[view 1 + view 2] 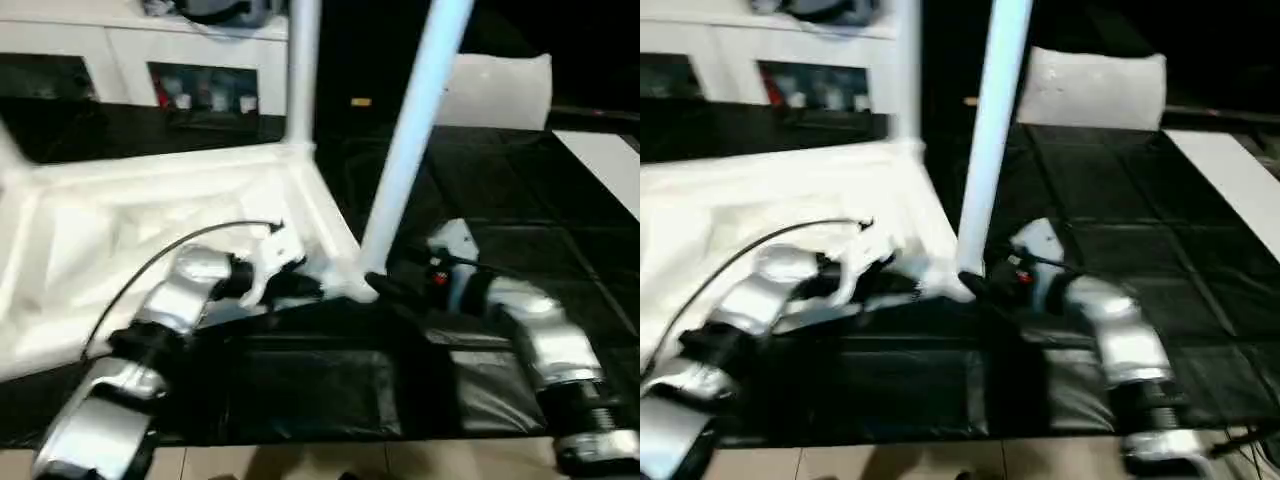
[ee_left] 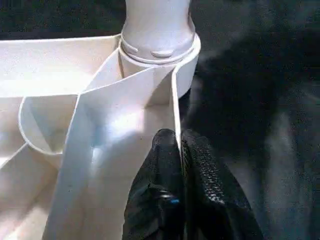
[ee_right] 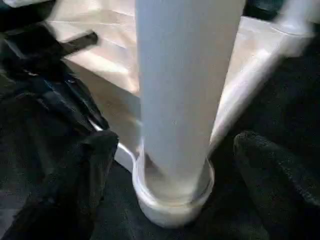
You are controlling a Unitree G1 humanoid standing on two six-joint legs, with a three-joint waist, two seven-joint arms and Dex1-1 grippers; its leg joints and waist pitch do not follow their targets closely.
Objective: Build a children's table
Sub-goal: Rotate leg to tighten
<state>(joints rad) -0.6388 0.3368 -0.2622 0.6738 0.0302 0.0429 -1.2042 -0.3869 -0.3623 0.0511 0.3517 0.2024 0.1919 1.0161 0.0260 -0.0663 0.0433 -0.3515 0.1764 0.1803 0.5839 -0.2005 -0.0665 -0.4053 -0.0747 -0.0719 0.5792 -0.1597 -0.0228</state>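
Left eye view: the tabletop (image 1: 150, 240) lies upside down across the left half of the frame on a dark worktop (image 1: 520, 200), ribbed underside up. Three legs stand in its corner sockets: one at the far left corner, cut off by the frame's edge, a far leg (image 1: 303, 70) at upper centre, upright, and a near leg (image 1: 415, 130) rising from the corner at frame centre and leaning toward the upper right.

The left hand (image 2: 180, 165) has its fingers pressed together on the thin side wall of the tabletop, just beside the near corner socket (image 2: 160, 55); the left wrist view shows the wall pinched between the two pads. The right hand (image 3: 175, 165) is spread wide, one finger (image 3: 75, 180) on each side of the base of the near leg, apart from it and not gripping.

Judgement: the step in hand is seating the near leg in its socket. The leg's lean suggests it is not yet fully home, though the right wrist view shows its foot inside the collar. To finish well, the left hand should keep its pinch on the wall so that the tabletop does not slide, while the right hand closes on the leg low down, brings it upright and presses or twists it straight into the socket. Pushing while the leg is tilted risks jamming it or levering the tabletop up at that corner. No unfilled socket is in view.
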